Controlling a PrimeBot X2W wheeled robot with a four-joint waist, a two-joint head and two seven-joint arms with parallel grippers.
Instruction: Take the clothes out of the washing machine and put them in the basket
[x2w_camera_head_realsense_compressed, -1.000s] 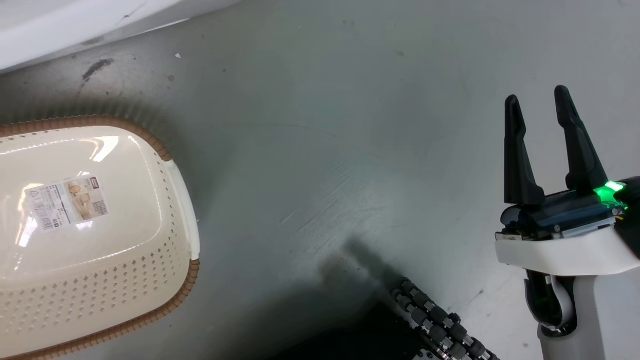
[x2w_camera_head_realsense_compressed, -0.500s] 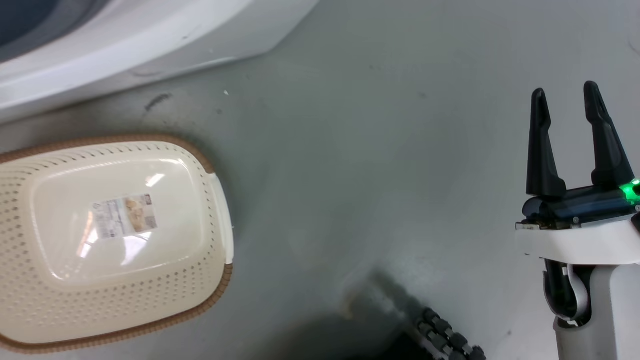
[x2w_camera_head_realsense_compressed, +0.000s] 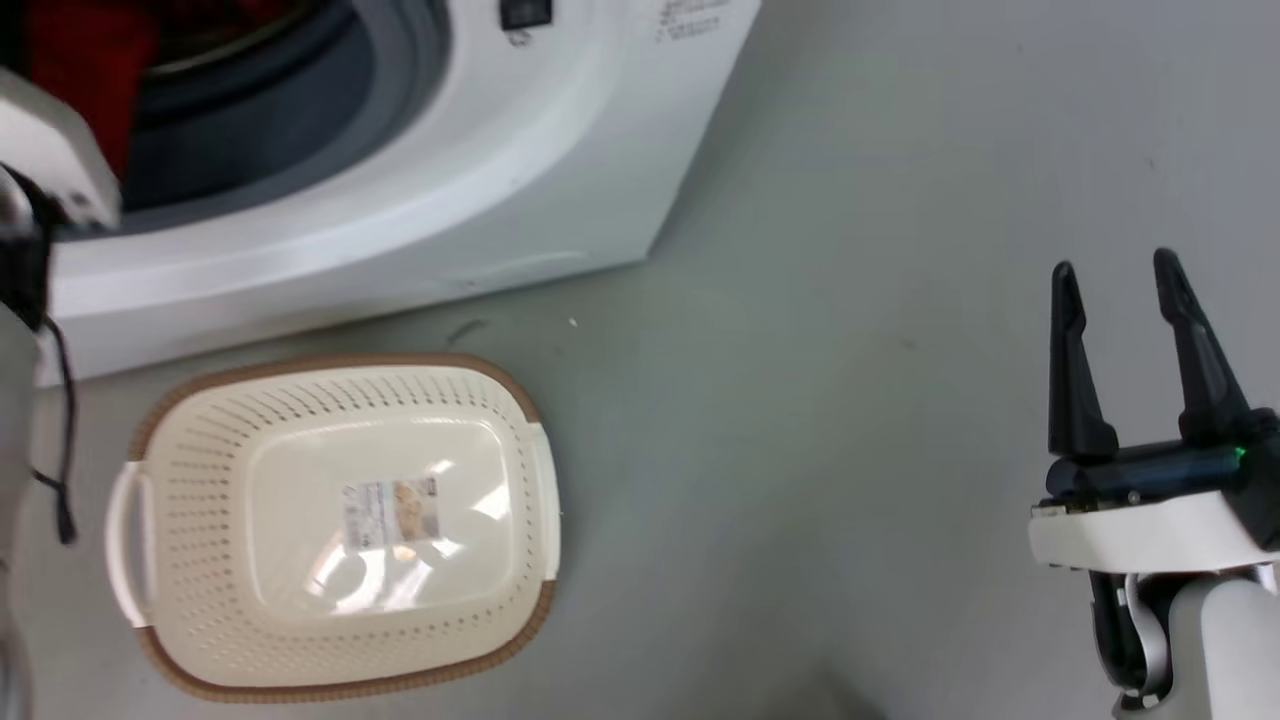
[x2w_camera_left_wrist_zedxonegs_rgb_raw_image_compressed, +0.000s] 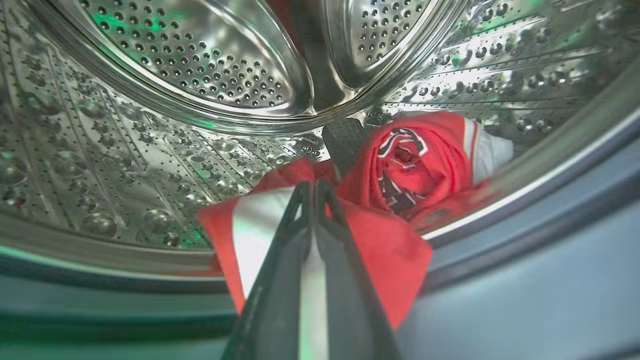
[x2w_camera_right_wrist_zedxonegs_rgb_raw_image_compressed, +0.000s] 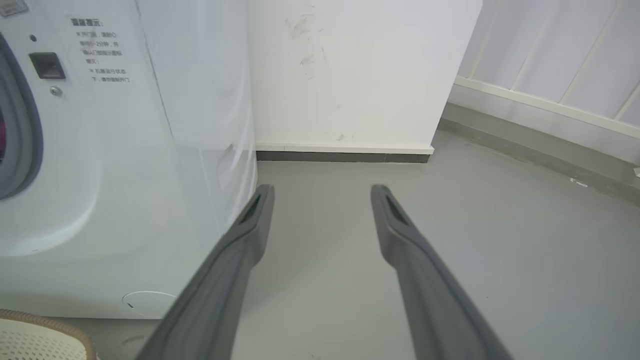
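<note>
A white front-loading washing machine (x2w_camera_head_realsense_compressed: 480, 180) stands with its porthole open. In its shiny perforated drum (x2w_camera_left_wrist_zedxonegs_rgb_raw_image_compressed: 200, 65) lie red clothes (x2w_camera_left_wrist_zedxonegs_rgb_raw_image_compressed: 430, 165) with white panels, one piece draped at the mouth, pinched by the left gripper (x2w_camera_left_wrist_zedxonegs_rgb_raw_image_compressed: 314, 186). A cream oval basket (x2w_camera_head_realsense_compressed: 200, 450), brown-rimmed, sits upright just before the machine.

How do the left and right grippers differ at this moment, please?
The left gripper is shut, pinching a red and white garment; the right gripper is open and holds nothing.
The left gripper points into the steel drum of the washing machine; the right gripper hangs over the grey floor, off to the machine's side.
Both have two long dark fingers.
</note>
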